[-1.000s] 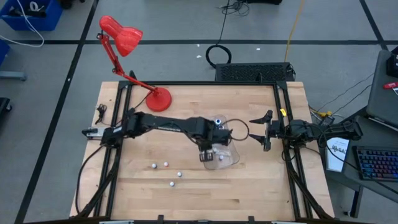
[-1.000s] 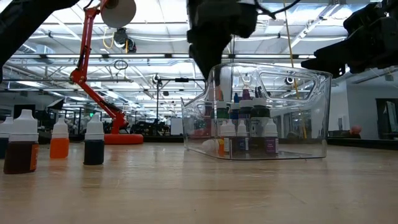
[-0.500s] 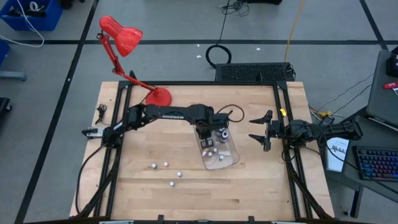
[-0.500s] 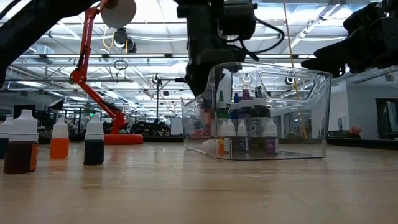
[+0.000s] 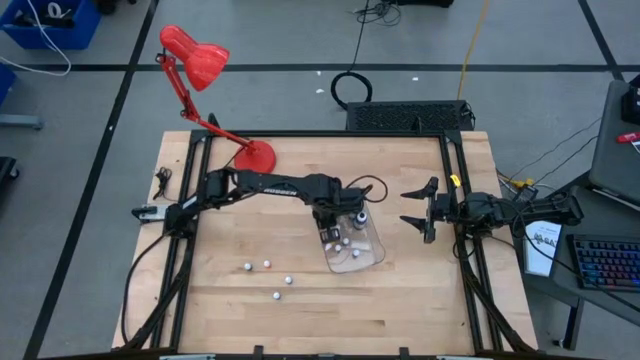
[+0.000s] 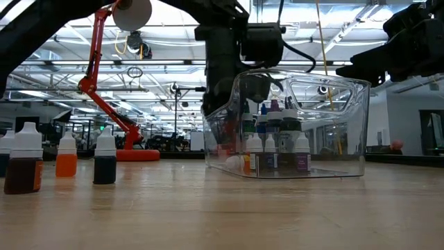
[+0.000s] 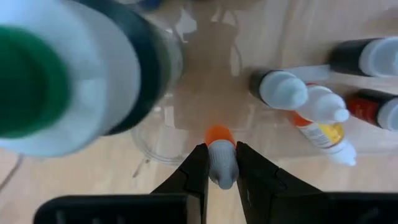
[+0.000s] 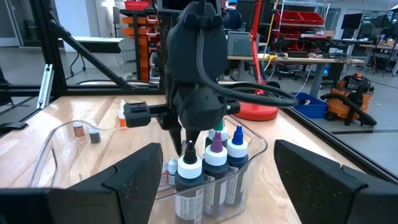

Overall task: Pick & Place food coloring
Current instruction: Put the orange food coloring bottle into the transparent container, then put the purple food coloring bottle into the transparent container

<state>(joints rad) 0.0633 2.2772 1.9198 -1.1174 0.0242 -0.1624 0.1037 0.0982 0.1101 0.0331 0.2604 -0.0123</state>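
Nearest, four small food coloring bottles (image 5: 267, 278) stand loose on the worktop (image 5: 230, 320). Farther back, the left claw (image 7: 221, 163), clamped on an orange-tipped bottle (image 7: 220, 155), hangs inside the clear tray (image 5: 372, 256) among larger bottles (image 6: 272, 132). Beyond, the right claw (image 5: 418, 208) waits, fully spread and empty.

Four loose bottles (image 5: 267, 265), one tray (image 5: 372, 256)

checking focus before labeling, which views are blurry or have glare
Left wrist view: the green-topped bottle up close is badly out of focus; the orange-tipped bottle in the left claw is fairly sharp. Low view: bright ceiling lights reflect in the clear tray. High view: even light, no blur.
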